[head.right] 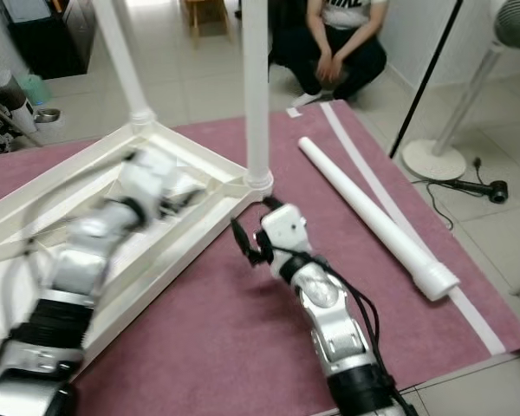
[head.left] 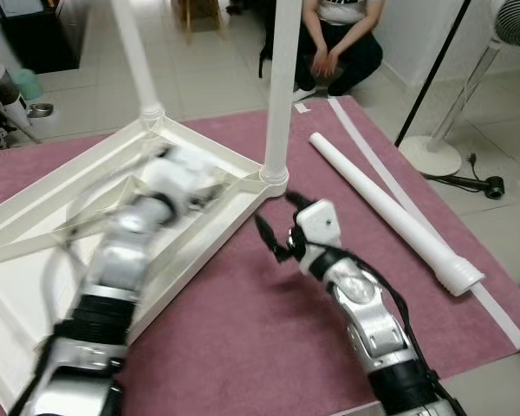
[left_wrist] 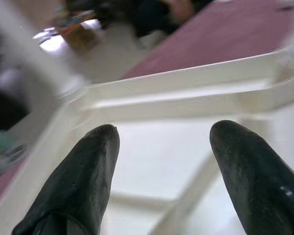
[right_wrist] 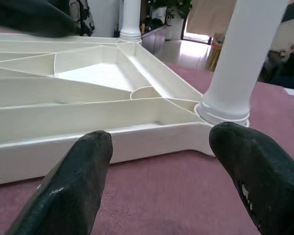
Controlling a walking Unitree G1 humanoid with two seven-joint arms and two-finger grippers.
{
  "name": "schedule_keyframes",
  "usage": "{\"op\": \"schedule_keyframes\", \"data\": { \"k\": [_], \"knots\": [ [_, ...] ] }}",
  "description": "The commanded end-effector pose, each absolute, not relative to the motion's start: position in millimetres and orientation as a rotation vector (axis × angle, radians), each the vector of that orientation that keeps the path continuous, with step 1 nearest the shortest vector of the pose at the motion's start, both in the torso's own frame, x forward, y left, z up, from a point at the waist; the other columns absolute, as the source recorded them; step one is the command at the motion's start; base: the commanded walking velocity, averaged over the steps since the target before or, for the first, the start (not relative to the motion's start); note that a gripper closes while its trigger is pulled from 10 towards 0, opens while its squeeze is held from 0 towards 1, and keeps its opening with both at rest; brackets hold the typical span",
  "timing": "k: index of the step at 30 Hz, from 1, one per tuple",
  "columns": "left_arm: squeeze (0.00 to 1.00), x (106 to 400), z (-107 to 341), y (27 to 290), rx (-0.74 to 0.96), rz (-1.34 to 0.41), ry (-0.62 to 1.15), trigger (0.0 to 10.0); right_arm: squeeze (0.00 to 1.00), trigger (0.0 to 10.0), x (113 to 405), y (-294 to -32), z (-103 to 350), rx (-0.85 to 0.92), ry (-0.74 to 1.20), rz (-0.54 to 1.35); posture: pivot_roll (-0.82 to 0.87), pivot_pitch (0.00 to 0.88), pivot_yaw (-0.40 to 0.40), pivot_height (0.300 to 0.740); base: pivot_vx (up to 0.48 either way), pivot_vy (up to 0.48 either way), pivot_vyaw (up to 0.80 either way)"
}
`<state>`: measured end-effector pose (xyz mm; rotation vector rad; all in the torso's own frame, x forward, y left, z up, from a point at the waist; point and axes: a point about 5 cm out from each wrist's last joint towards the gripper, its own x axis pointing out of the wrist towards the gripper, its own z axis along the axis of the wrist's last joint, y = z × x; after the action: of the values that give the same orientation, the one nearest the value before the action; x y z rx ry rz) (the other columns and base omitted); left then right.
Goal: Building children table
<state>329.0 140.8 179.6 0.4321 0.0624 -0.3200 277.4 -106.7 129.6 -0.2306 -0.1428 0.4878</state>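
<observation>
Lying upside down on the pink rug, the white tabletop shows its ribbed underside, with two legs already standing in its far corners — one leg at the near-right corner, another leg farther back. A loose leg lies on the rug to the right, well apart from the tabletop. The left gripper hovers over the ribbed underside, fingers spread wide, holding nothing; its arm is blurred. The right gripper sits low over the rug just beside the corner leg's socket, fingers wide and empty. Beyond the rug a person crouches, and a fan stands at right
</observation>
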Motion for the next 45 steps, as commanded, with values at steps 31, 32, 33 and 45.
{"op": "schedule_keyframes", "data": {
  "k": [31,32,33,45],
  "knots": [
    [0.00,231.6,178.1,341.4,1.011,-0.488,0.618,10.0,0.00,10.0,296.2,-136.8,127.2,-0.229,-0.107,0.306,0.10,0.000,0.041,0.740,0.000,0.000,0.00],
    [0.00,230.6,178.7,341.2,1.013,-0.508,0.621,10.0,0.00,10.0,296.5,-136.8,127.2,-0.229,-0.107,0.306,0.10,0.000,0.041,0.740,0.000,0.000,0.00],
    [0.00,230.6,178.7,341.2,1.013,-0.508,0.621,10.0,0.00,10.0,296.5,-136.8,127.2,-0.229,-0.107,0.306,0.10,0.000,0.041,0.740,0.000,0.000,0.00],
    [0.00,205.8,177.1,330.5,1.125,-0.832,0.721,10.0,0.00,10.0,297.5,-135.2,127.1,-0.228,-0.111,0.319,0.10,0.000,0.039,0.740,0.000,0.000,0.00]
  ]
}}
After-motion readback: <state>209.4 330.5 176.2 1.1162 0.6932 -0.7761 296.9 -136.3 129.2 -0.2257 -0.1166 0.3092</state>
